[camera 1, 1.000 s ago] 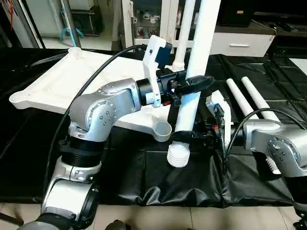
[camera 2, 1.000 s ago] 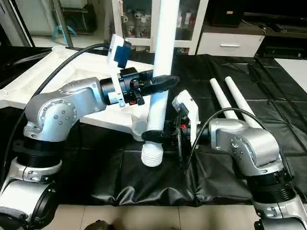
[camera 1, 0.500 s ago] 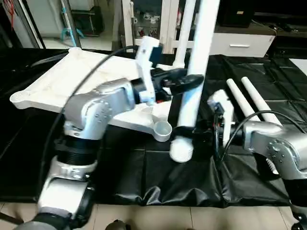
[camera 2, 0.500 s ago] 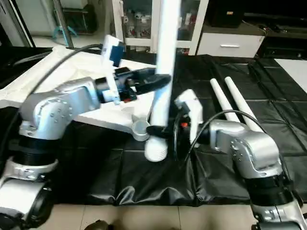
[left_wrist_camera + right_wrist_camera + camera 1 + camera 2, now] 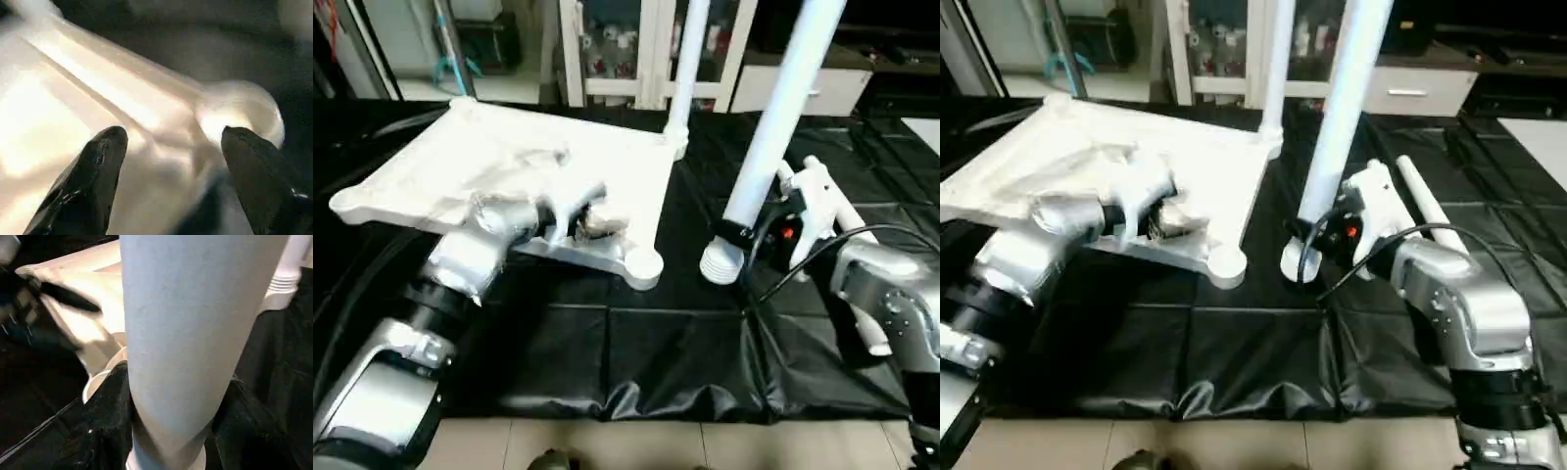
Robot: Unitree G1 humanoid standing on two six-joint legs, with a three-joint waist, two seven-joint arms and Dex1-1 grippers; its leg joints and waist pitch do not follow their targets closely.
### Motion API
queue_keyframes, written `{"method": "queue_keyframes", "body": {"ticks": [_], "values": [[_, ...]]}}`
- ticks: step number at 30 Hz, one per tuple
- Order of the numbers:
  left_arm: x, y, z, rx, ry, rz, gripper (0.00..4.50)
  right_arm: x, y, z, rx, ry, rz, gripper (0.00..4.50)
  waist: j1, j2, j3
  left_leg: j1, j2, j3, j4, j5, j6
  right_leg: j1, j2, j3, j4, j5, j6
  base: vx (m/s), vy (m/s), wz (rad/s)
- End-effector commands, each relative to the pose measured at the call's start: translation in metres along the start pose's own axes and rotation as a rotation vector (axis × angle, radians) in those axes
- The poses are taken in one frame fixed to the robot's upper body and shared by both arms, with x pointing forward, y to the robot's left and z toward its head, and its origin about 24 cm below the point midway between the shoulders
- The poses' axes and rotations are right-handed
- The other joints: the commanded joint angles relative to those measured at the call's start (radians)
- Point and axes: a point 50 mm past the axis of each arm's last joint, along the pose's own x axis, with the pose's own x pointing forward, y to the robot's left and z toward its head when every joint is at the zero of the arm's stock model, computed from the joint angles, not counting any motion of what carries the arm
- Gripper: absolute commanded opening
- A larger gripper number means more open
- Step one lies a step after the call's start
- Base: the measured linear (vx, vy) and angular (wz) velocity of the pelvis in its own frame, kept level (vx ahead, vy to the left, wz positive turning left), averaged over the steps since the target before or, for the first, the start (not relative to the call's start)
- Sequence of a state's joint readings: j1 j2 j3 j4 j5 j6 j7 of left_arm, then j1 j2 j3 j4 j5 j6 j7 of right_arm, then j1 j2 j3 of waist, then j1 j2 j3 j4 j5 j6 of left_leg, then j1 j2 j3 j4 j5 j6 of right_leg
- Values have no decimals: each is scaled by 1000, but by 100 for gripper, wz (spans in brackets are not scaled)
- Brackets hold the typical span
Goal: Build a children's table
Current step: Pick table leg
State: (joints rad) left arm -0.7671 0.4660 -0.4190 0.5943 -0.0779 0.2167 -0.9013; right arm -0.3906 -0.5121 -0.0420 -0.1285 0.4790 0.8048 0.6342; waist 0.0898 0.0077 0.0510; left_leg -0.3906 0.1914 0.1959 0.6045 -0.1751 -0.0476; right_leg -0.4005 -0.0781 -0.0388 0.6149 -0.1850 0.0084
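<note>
The white tabletop [image 5: 509,166] lies underside up on the black cover, with one leg [image 5: 688,59] standing in its far corner socket. My right gripper [image 5: 741,235] is shut on a second white leg [image 5: 778,117] near its ribbed lower end. That leg tilts to the right, with its base [image 5: 718,264] just off the cover, right of the empty near corner socket [image 5: 643,265]. In the right wrist view the leg [image 5: 186,333] sits between the black fingers [image 5: 105,421]. My left gripper [image 5: 171,137] hangs open over the tabletop's near edge, holding nothing.
Another white leg [image 5: 1428,208] lies on the black cover behind my right arm. A white glass-door cabinet [image 5: 626,49] stands beyond the work surface. The cover's front edge [image 5: 636,406] drops to the floor.
My left gripper has let go of the leg and drawn back to the left over the tabletop. The right gripper alone now holds the leg, which has moved right and tilted.
</note>
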Motion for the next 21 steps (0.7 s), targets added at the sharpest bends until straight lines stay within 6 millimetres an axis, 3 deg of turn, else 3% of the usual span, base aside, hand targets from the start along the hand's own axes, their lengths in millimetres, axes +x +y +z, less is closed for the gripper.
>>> {"method": "queue_keyframes", "body": {"ticks": [1, 5, 9, 14, 17, 21], "values": [[-4, 9, 10, 99, 31, -35, 351, -5, 6, 4, -26, 1, 47, 184, -5, 6, -79, 35, 29, -15, -65, -126, -33, 45, -49, 33, -55, -35, -193, 0, 0, 0], [-1, 17, 7, 165, 91, -101, 351, -7, 14, 1, -35, 21, 100, 184, -4, 2, -73, 36, 29, -16, -68, -187, -32, 48, -56, 35, -66, -107, -209, 0, 0, 0], [1, 19, 2, 201, 156, -124, 351, -7, 17, 0, -39, 32, 115, 184, -6, -1, -73, 35, 31, -16, -68, -186, -33, 48, -59, 35, -64, -108, -221, 0, 0, 0], [5, 19, -10, 226, 261, -144, 351, -8, 20, -2, -41, 44, 126, 184, -8, 8, -77, 36, 32, -17, -65, -168, -21, 50, -60, 36, -62, -66, -237, 0, 0, 0], [7, 19, -13, 221, 274, -143, 351, -9, 21, -3, -41, 47, 127, 184, -5, 8, -77, 38, 34, -18, -66, -179, -26, 52, -60, 36, -59, -50, -252, 0, 0, 0], [11, 19, -13, 173, 242, -117, 317, -9, 21, -3, -39, 50, 129, 184, -2, 6, -76, 38, 34, -18, -66, -194, -24, 53, -62, 35, -61, -57, -265, 0, 0, 0]]}}
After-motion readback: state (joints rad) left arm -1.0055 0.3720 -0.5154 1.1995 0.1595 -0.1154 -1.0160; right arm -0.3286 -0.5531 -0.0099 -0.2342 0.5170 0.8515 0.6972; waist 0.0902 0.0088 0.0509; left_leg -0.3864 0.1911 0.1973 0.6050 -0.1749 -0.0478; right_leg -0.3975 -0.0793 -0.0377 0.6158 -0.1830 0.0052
